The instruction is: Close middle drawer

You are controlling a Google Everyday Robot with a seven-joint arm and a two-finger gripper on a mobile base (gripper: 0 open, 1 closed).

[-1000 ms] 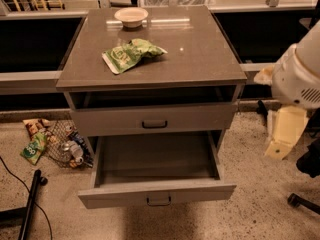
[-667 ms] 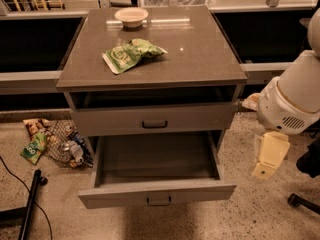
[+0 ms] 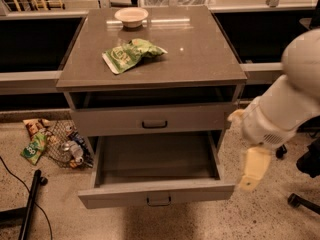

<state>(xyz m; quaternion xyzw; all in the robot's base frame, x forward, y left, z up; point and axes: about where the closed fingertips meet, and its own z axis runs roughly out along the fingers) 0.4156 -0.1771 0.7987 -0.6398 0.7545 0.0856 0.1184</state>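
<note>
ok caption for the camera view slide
Middle drawer pulled out and empty, gripper hanging beside its front corner, snack bag and bowl on the cabinet top.

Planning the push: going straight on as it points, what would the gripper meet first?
Probably the floor: the gripper points down, beside the front corner of the open middle drawer, though depth is unclear.

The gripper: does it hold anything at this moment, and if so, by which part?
Nothing is held. The gripper hangs in the air to the right of the pulled-out middle drawer, apart from its front and its handle.
</note>
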